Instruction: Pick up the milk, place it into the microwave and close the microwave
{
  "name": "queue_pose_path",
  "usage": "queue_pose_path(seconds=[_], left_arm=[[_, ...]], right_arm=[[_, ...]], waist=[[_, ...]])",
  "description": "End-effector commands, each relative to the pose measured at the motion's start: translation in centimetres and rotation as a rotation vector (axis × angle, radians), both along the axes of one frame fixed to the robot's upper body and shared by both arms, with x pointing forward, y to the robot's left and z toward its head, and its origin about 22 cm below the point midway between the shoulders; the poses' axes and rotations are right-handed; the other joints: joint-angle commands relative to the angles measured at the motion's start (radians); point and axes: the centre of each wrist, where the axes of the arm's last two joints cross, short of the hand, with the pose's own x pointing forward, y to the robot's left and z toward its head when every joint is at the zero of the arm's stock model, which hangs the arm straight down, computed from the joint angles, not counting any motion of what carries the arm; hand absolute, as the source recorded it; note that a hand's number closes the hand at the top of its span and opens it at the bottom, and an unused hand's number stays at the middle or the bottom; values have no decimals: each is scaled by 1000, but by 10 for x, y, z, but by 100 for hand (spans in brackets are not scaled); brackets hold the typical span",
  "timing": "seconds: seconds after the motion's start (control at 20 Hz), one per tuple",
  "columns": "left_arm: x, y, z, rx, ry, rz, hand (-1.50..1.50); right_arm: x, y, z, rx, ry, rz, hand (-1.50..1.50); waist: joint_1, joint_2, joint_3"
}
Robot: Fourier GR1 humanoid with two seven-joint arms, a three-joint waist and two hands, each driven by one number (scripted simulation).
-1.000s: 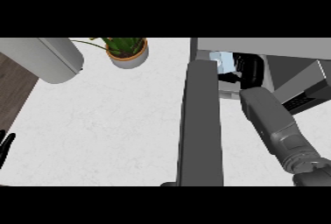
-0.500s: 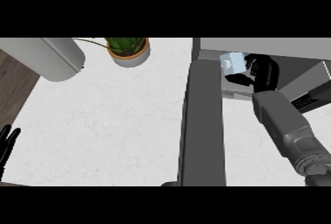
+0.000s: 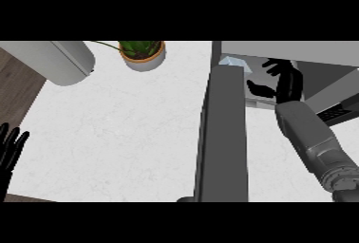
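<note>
- Milk [image 3: 232, 61] sits at the microwave [image 3: 294, 50] mouth, just past the far end of the open door [image 3: 223, 137]; only its pale top shows.
- Left hand [image 3: 10, 151]: far left of the door at the bench [image 3: 119, 128] edge, fingers straight up, resting.
- Potted plant [image 3: 143, 51]: left of the door, out of the way.
- Right hand [image 3: 279, 78]: right of the door, inside the microwave, fingers spread, just beside the milk and not round it. Looks like release; door closing remains.

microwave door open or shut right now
Open. The microwave door sticks out edge-on over the counter, and the right hand reaches into the cavity beside the milk.
</note>
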Motion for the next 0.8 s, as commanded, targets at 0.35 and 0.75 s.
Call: queue_pose_path(seconds=[0.35, 0.75], left_arm=[[11, -5, -5, 2, -2, -4, -150], [15, -8, -14, -3, 20, -37, -150]], right_arm=[[4, 17, 3, -50, -57, -11, -150], [12, 32, 13, -46, -19, 27, -150]], waist=[[23, 7, 2], [17, 0, -1]])
